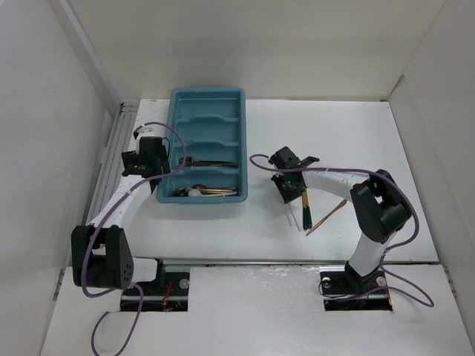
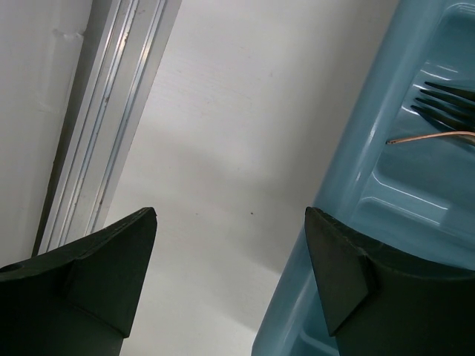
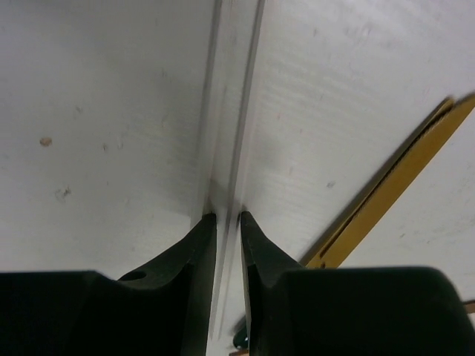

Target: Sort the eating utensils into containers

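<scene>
Worktop: white matt rectangular board, with faint scuffs and a few small specks in the close wrist views
Back wall: plain white panel standing along the far edge of the worktop
Left wall: white panel along the left edge, meeting the back wall at the far-left corner
Right wall: white panel along the right edge, joining the back wall at the far-right corner
Rail: silvery grooved metal strip along the left edge, between worktop and left wall
Near ledge: white board along the near edge, set off by a dark seam
Light: even and diffuse, with soft grey shadows
</scene>
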Controlling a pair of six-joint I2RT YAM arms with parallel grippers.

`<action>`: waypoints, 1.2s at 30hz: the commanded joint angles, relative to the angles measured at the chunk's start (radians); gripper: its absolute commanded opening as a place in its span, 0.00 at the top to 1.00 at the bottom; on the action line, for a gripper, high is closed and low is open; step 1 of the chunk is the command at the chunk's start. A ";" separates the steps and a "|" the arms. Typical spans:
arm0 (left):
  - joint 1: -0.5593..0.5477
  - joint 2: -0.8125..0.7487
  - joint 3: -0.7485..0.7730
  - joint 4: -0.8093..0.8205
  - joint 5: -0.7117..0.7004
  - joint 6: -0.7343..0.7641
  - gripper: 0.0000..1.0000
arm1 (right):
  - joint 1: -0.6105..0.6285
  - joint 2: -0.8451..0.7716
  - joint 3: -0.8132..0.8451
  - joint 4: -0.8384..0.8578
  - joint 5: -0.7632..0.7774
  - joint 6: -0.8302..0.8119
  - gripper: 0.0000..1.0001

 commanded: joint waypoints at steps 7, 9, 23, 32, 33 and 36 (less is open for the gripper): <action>-0.005 -0.013 -0.009 0.006 0.011 0.004 0.21 | 0.028 -0.049 -0.132 -0.087 -0.027 0.110 0.77; -0.005 -0.013 -0.009 0.006 0.011 0.004 0.21 | 0.028 -0.019 -0.119 -0.087 -0.017 0.110 0.79; -0.034 -0.003 0.223 -0.087 0.324 0.204 0.21 | -0.049 -0.169 0.111 -0.047 0.094 0.005 1.00; -0.093 0.039 0.507 -0.117 1.093 0.358 0.20 | -0.057 -0.283 0.345 0.197 -0.125 -0.110 1.00; -0.117 0.030 0.517 -0.076 1.165 0.346 0.18 | -0.056 -0.294 0.345 0.232 -0.141 -0.129 1.00; -0.154 -0.024 0.453 0.231 1.348 0.181 0.15 | -0.009 -0.332 0.345 0.350 -0.204 -0.149 1.00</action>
